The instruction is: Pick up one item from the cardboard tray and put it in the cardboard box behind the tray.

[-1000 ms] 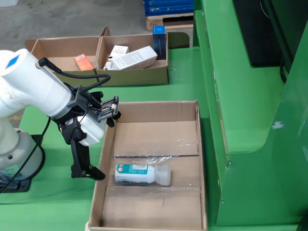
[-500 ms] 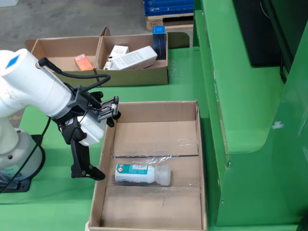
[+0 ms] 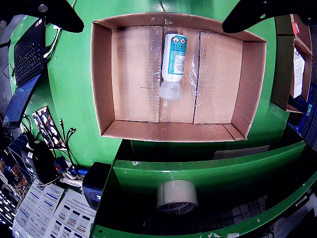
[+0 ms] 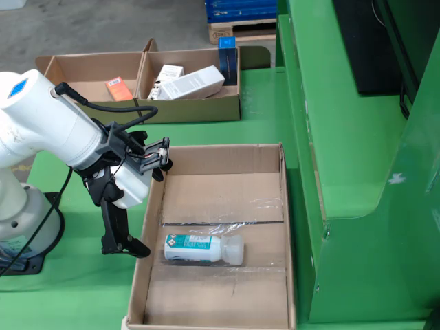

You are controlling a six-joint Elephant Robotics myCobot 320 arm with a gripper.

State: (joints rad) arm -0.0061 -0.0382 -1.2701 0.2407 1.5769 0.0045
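A white bottle (image 3: pixel 173 62) with a blue label lies on its side in the large open cardboard tray (image 3: pixel 101 84); it also shows in the fixed view (image 4: pixel 201 248), cap to the right. My gripper (image 4: pixel 152 206) is open and empty, just above the tray's (image 4: pixel 227 159) left wall in that view. In the wrist view only its two black fingertips (image 3: pixel 59 17) show, spread wide at the top corners. The cardboard box (image 4: pixel 199 110) at the back holds a white carton (image 4: pixel 194 82), a small orange box (image 4: pixel 118 88) and a blue box (image 4: pixel 227 51).
A green metal frame (image 4: pixel 344 172) rises right of the tray in the fixed view. A roll of tape (image 3: pixel 177 196) sits on its lower shelf. A laptop (image 3: pixel 27 52), cables and papers lie at the left of the wrist view. My arm's base (image 4: pixel 27 227) stands left of the tray.
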